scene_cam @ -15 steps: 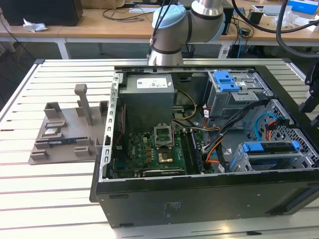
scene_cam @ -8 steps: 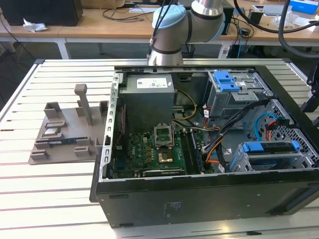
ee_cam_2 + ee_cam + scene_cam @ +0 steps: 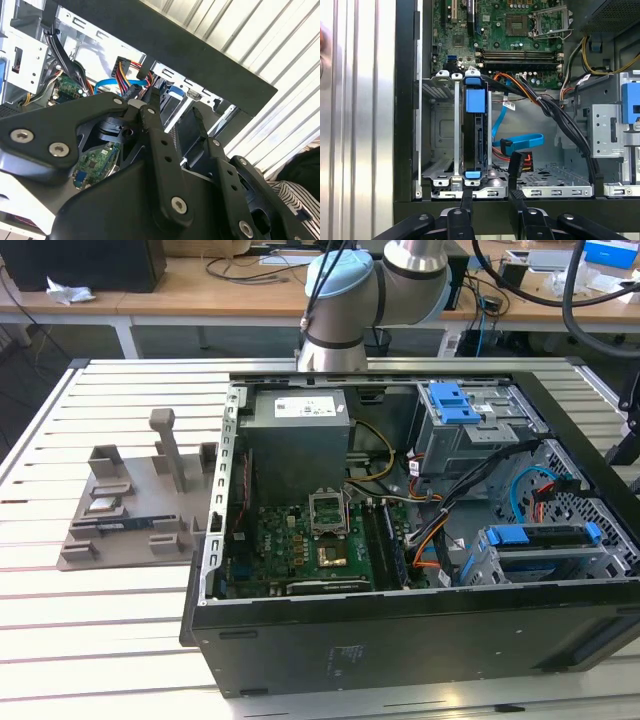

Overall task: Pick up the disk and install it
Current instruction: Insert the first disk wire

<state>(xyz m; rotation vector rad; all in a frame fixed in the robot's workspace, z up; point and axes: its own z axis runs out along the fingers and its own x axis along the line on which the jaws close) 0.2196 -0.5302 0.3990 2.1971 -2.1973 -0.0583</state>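
Exterior view places the disk [image 3: 540, 542] edge-on in the grey drive cage [image 3: 470, 565], inside the open computer case [image 3: 400, 640] toward the exterior view's right. First wrist view adds the fingers [image 3: 466, 200], spread apart and empty just outside that cage; the disk looks stiff, fairly heavy and shock-sensitive, best gripped across its blue rails, not its label face. Second wrist view likewise shows nothing between the parted fingers.

Slatted metal bench [image 3: 100, 625] carries an open black computer case [image 3: 400, 645] and, toward the exterior view's left, a separate grey plastic fixture [image 3: 130, 510].
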